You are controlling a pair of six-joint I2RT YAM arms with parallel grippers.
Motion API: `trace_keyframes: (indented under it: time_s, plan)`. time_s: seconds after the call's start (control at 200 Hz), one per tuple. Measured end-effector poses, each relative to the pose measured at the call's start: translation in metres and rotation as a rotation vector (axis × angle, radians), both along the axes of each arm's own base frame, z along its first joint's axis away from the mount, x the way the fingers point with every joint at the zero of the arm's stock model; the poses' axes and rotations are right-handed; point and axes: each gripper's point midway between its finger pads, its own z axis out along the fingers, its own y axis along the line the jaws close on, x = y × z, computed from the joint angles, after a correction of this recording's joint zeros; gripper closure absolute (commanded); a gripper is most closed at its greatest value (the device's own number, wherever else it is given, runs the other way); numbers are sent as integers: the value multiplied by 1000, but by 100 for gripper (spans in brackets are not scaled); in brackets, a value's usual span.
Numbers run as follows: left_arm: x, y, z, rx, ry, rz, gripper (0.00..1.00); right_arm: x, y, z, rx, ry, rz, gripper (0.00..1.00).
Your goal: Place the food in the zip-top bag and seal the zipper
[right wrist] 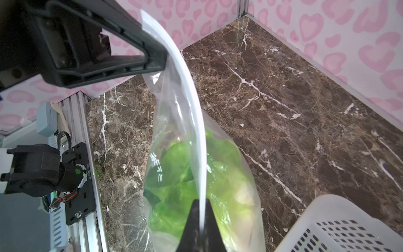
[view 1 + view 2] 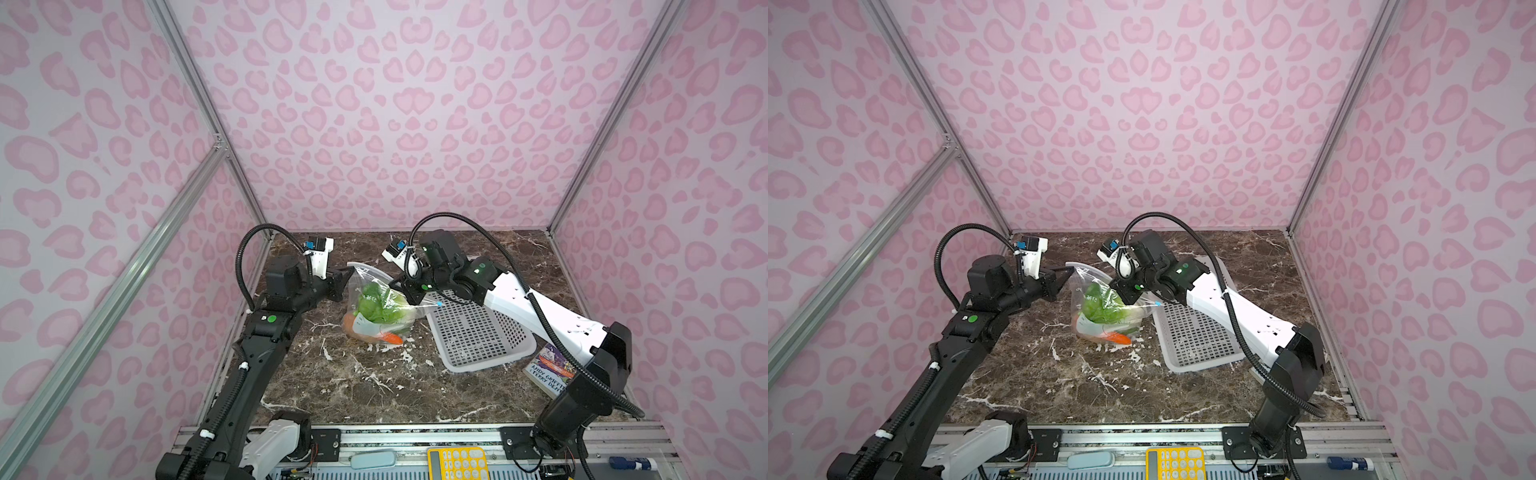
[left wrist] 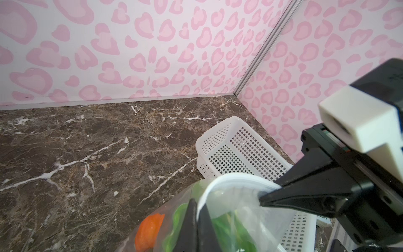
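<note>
Pinching zipper (image 1: 197, 113), left gripper (image 3: 198, 215) and right gripper (image 1: 201, 220) (cabbage (image 2: 380, 305) inside bag (image 2: 1084, 286))

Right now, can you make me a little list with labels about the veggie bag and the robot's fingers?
bag: clear, bottom on the marble table
inside: green cabbage, orange carrot
zipper: stretched between both fingers
left fingers: shut on the zipper
right fingers: shut on the zipper
basket: white, beside the bag

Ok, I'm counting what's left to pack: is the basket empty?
Empty as far as visible: the basket shows only bare perforated floor in both top views; the right arm covers its far end.
</note>
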Motion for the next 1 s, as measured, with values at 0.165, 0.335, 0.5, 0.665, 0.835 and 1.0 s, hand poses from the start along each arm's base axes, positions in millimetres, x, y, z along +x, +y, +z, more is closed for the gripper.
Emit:
trace_keyframes:
  time_s: [0.165, 0.335, 0.5, 0.665, 0.835, 1.0]
  plan:
    - [0, 7, 6, 8, -22, 43, 6, -15, 20, 12, 42, 51, 13, 100]
    - [5, 39, 16, 20, -54, 222, 2, -51, 49, 29, 66, 53, 94, 100]
    - [15, 107, 13, 29, -46, 527, 2, -72, 66, 46, 111, 71, 136, 100]
    - [14, 168, 5, 9, -14, 781, 2, -80, 74, 53, 160, 102, 155, 100]
    - [13, 177, 4, 1, -7, 825, 2, -42, 70, 17, 154, 167, 53, 100]
    - [16, 180, 0, 2, 9, 834, 2, 5, 58, -42, 107, 250, -95, 100]
